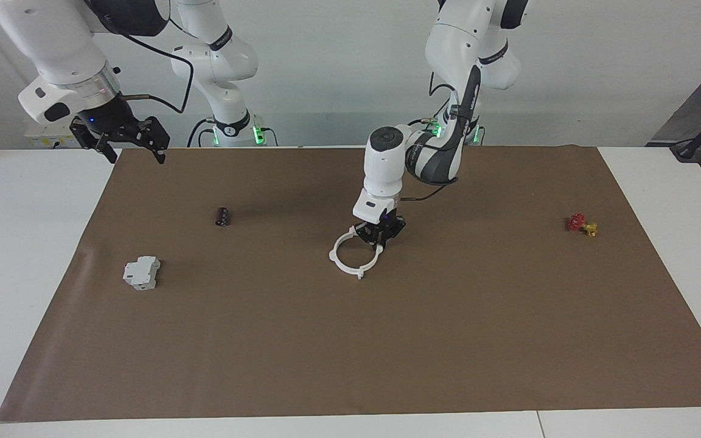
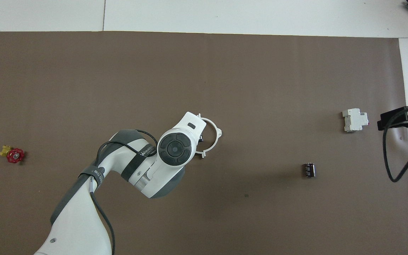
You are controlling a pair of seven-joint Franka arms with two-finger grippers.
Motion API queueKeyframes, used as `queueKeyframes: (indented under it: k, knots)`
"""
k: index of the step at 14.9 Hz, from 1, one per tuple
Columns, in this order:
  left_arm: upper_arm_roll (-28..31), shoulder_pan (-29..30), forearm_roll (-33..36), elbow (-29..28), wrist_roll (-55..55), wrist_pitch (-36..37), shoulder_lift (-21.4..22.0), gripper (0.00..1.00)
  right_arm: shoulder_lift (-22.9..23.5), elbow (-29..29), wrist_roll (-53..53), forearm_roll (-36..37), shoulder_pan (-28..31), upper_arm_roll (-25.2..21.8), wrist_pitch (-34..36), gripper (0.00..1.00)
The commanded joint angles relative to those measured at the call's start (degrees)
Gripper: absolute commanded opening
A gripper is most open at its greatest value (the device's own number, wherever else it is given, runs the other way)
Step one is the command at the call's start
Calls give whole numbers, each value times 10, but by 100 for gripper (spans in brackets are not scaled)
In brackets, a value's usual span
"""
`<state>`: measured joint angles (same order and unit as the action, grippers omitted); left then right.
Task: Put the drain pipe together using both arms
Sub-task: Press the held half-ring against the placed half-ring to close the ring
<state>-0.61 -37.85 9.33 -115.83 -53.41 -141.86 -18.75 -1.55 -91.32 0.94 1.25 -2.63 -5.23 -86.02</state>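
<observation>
Your left gripper point(image 1: 379, 241) is down at the middle of the brown mat point(image 1: 448, 340), fingers pinched together on the rim of the white drain pipe ring point(image 1: 355, 256), at the ring's edge nearest the robots; the ring lies flat on the mat. Your right gripper point(image 1: 126, 146) waits raised over the middle of the mat's edge at the right arm's end, fingers spread apart. A grey-white block point(image 1: 142, 272) and a small black cylinder point(image 1: 223, 216) lie toward that end; a red-and-yellow valve point(image 1: 582, 224) lies toward the left arm's end.
</observation>
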Motion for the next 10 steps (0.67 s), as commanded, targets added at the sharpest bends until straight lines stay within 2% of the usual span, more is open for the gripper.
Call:
queueKeyframes:
  k: [1, 10]
  knots:
    - [4, -1, 10, -7, -10, -15, -1, 0, -10, -13, 13, -7, 6, 0, -13, 100]
    - [4, 3, 12, -3, -8, -15, -4, 0, -9, -13, 13, -7, 6, 0, -13, 100]
